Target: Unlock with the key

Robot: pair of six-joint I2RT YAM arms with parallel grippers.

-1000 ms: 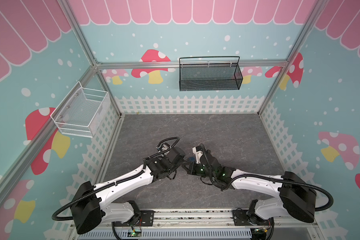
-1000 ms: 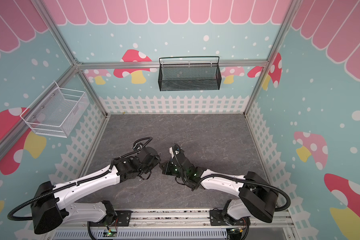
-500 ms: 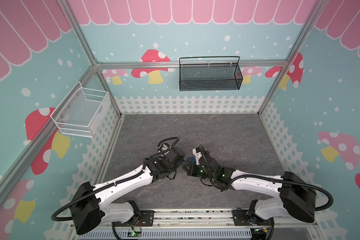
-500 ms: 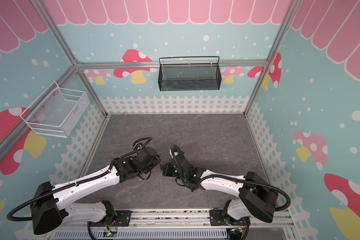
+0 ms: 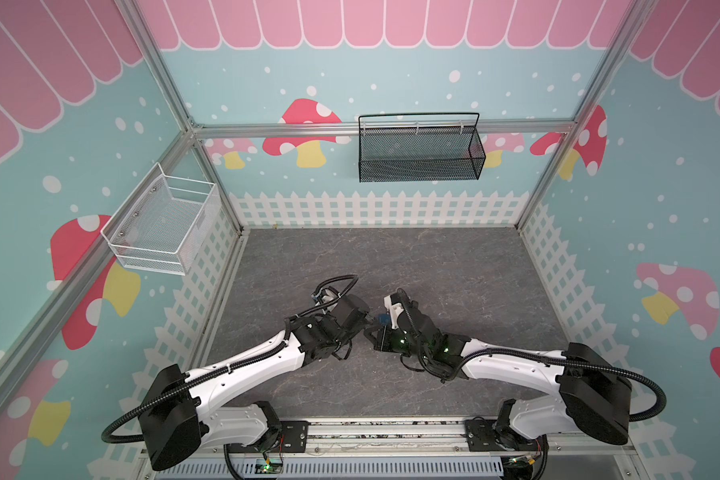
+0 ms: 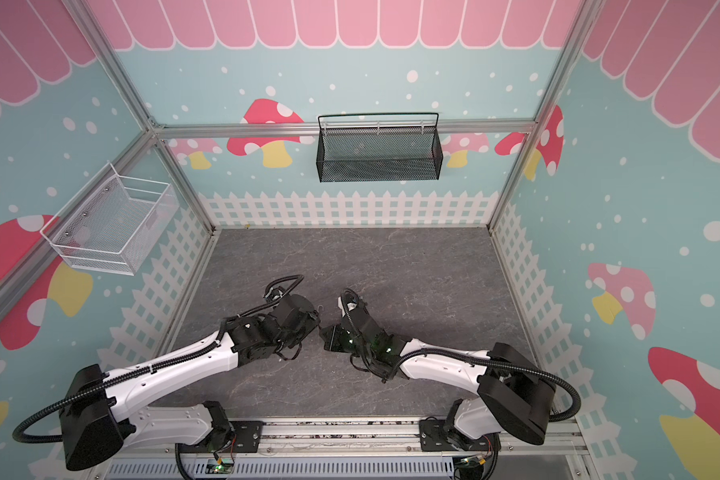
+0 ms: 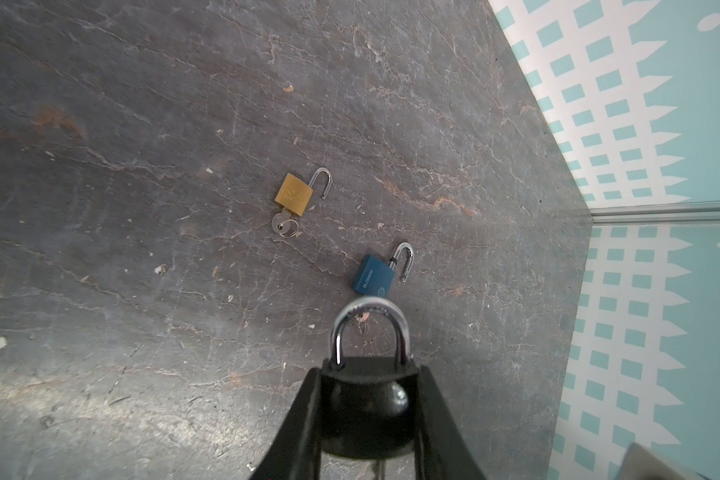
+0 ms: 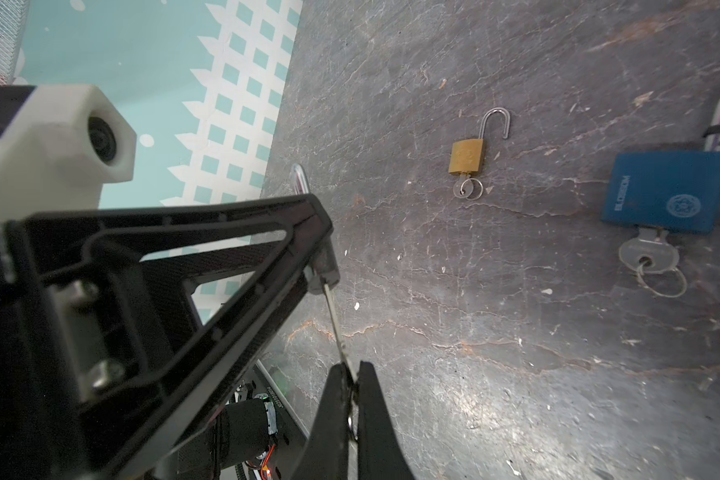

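Left arm [image 5: 246, 365]: reaching low toward centre
Right arm [image 5: 512, 368]: mirrored, also low
Left gripper [image 7: 371, 370]: jaws partway closed, gripping
Right gripper [image 8: 352, 372]: jaws pinched tight (tips facing the left's)

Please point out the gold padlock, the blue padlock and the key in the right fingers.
gold padlock [image 7: 294, 195]: left wrist view, brass body.
blue padlock [image 7: 373, 276]: left wrist view, blue body.
key [image 8: 335, 320]: right wrist view, thin blade.

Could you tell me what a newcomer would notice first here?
Centre stage, the left gripper clamps a black padlock while the right gripper pinches a key aimed at it. Nearby on the grey floor lie a brass padlock and a blue padlock, shackles open.
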